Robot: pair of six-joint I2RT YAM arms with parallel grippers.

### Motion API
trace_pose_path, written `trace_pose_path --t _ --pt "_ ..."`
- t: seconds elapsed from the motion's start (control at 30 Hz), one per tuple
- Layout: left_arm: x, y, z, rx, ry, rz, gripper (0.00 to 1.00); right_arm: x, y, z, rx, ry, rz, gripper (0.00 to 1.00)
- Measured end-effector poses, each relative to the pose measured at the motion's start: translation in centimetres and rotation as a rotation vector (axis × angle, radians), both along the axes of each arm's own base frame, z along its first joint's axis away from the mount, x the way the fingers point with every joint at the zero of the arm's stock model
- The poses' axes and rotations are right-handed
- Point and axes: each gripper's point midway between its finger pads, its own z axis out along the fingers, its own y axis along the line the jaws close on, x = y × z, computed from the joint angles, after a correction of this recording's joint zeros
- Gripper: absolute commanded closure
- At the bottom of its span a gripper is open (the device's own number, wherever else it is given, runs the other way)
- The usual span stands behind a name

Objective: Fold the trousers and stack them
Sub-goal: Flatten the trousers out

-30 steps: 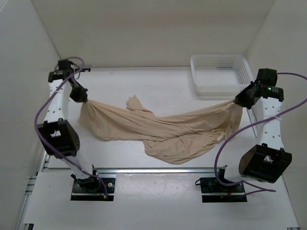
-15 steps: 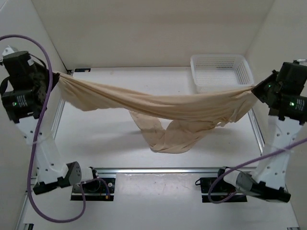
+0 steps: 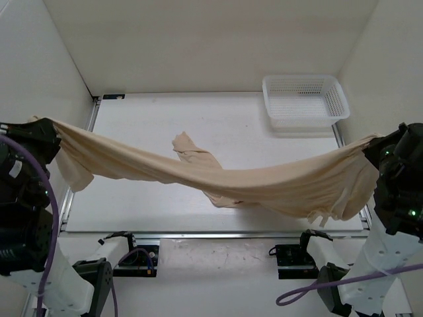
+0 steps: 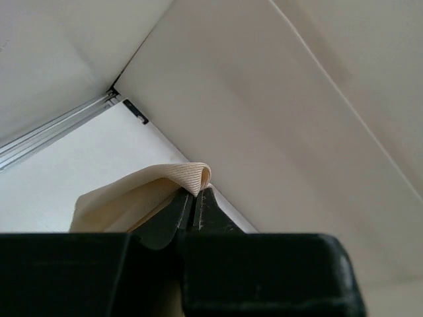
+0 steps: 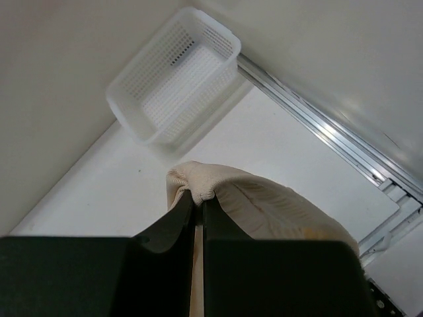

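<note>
— 2 arms, 1 garment: the trousers [image 3: 264,179] hang stretched like a hammock between them, above the table [image 3: 145,122].
— How is the left gripper [image 4: 195,198] set?
— Its jaws are pinched tight on a folded edge of the beige cloth, out past the table's left side.
— And the right gripper [image 5: 198,200]?
— Likewise: jaws squeezed together on a bunched fold, with loose fabric drooping just below it at the table's right edge.
— Does the cloth reach the table?
— Part of it trails down in the middle, toward the far side. It may be touching the surface, but from above I cannot be sure.
— The basket [image 3: 303,120]?
— White mesh, in the far right corner, well apart from the cloth.
</note>
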Motion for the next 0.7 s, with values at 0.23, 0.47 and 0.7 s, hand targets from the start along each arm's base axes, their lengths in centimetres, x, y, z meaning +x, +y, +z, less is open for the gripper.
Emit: trace_pose_path --t 0.23,0.47,0.7 --pt "11.4 0.5 -5.4 0.056 0.246 -0.074 0.90 5.5 -2.3 -8.0 0.053 0.259 -0.052 1.00" --pt "34.6 -0.9 -21.8 0.090 0.668 -0.227 0.18 16.2 -5.6 -19.3 0.142 0.547 -0.108 0.56" --pt "38.3 -4.7 -42.0 0.005 1.067 -0.393 0.08 19.9 -6.1 -26.6 0.189 0.715 -0.111 0.23"
